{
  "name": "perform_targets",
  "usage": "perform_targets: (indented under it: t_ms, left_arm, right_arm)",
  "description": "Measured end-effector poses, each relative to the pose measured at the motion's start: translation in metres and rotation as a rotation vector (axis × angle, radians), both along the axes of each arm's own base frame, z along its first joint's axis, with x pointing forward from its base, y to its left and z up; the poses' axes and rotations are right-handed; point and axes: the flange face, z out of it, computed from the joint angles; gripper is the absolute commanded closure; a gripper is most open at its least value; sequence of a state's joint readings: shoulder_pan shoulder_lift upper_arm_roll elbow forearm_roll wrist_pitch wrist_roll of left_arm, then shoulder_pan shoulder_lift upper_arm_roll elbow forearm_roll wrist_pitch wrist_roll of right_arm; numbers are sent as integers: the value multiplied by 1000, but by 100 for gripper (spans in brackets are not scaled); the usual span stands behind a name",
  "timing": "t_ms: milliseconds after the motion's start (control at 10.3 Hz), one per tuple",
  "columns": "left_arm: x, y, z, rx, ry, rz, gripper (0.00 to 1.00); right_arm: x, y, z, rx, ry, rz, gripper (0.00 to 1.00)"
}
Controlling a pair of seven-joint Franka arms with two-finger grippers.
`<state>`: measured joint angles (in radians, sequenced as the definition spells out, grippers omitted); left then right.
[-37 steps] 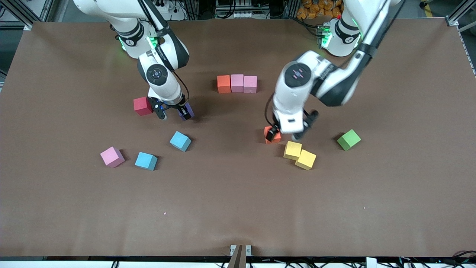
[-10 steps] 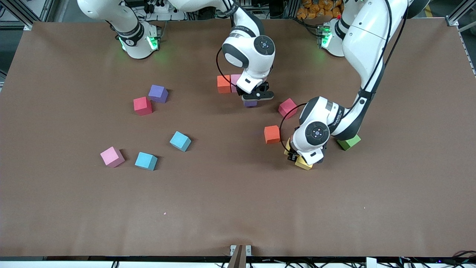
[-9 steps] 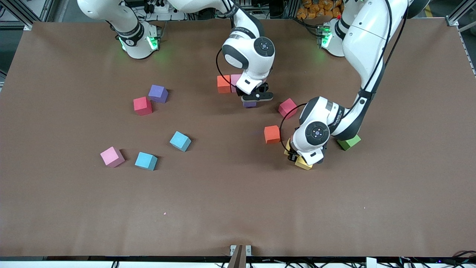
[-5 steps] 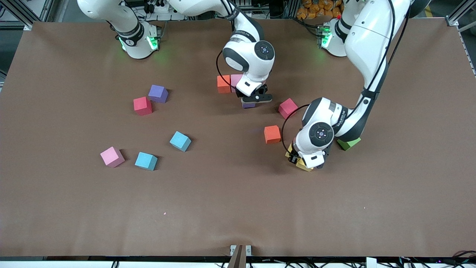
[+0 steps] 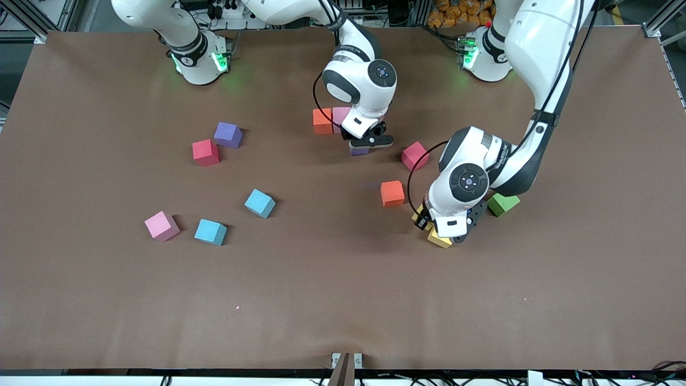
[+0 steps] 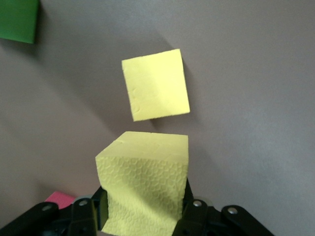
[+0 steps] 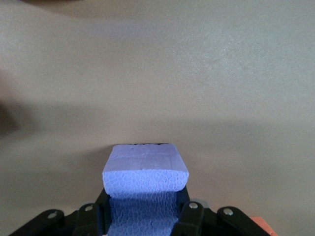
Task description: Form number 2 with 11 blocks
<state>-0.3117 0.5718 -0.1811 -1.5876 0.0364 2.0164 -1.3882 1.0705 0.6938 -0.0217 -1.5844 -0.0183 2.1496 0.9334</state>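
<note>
I'm pinching a yellow block [image 6: 142,184] in the left end effector [image 5: 444,231], holding it over the second yellow block [image 6: 155,84] lying on the bench [image 5: 332,289], near the green block [image 5: 502,204]. The right end effector [image 5: 367,143] is gripping a purple block [image 7: 145,172] just off the row of orange block [image 5: 322,120] and pink block [image 5: 340,114]. I'm judging the left is mid-carry and the right is placing its block. To do this well, I'm planning to square each cube with the row before lowering, setting it flush without nudging its neighbours, and releasing only once it is resting flat.
</note>
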Motion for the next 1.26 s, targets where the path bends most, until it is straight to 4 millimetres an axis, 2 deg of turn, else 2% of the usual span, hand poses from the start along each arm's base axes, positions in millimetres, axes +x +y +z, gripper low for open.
perform_targets:
  t_ms: [290, 871, 1258]
  left_arm:
    - [-1, 0, 23, 13, 38, -63, 60]
    - [-3, 6, 25, 10, 64, -163, 60]
    - [-10, 6, 38, 20, 95, -199, 60]
  right_arm:
    - [-5, 3, -1, -1, 0, 0, 67]
    - [-11, 5, -4, -6, -1, -20, 62]
    - [-18, 9, -4, -7, -3, -25, 62]
